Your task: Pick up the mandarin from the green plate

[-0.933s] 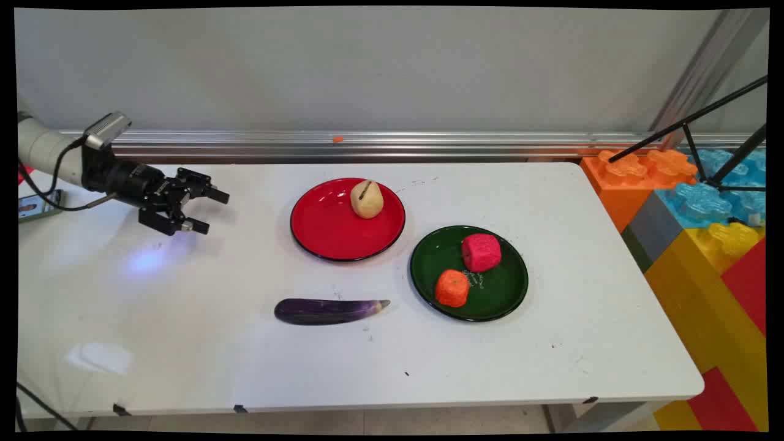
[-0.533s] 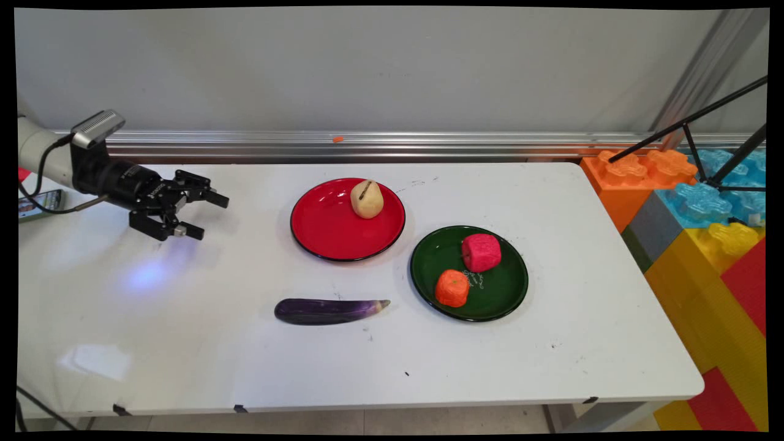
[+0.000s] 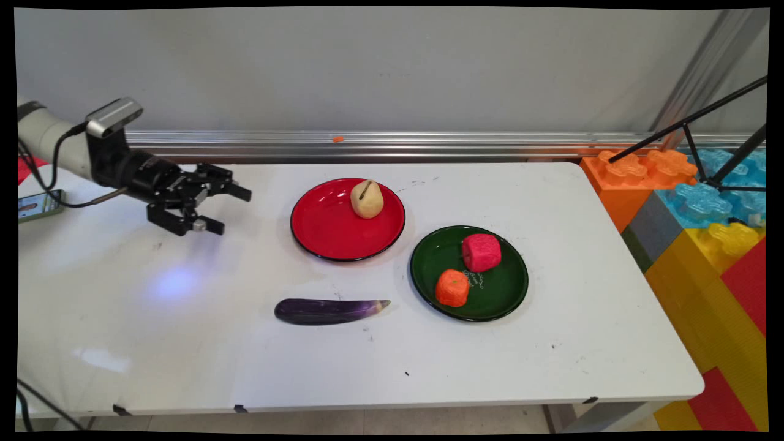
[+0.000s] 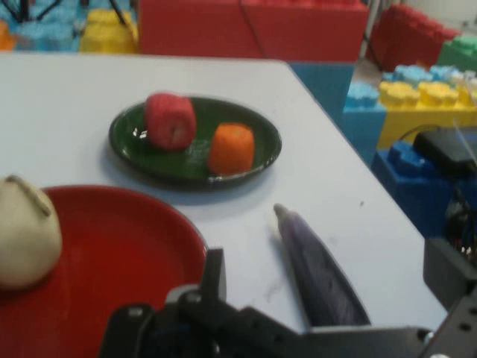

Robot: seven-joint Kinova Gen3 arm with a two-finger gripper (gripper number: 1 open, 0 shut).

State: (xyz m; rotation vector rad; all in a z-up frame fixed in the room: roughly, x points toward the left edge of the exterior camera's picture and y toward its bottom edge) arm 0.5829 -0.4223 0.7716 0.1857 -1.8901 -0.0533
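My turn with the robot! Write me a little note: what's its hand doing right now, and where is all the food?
Tool: open, holding nothing, hanging in the air over the table's left side, fingers pointing toward the red plate.
Nearest thing: the red plate, just right of the tool, not touched. A pale pear sits on its far side.
Green plate: right of the red one, carrying a pink-red fruit and an orange fruit, side by side.
Purple eggplant: lying flat on the bare table, in front of the red plate, tip toward the green plate.
Nothing is gripped; every item rests where listed.
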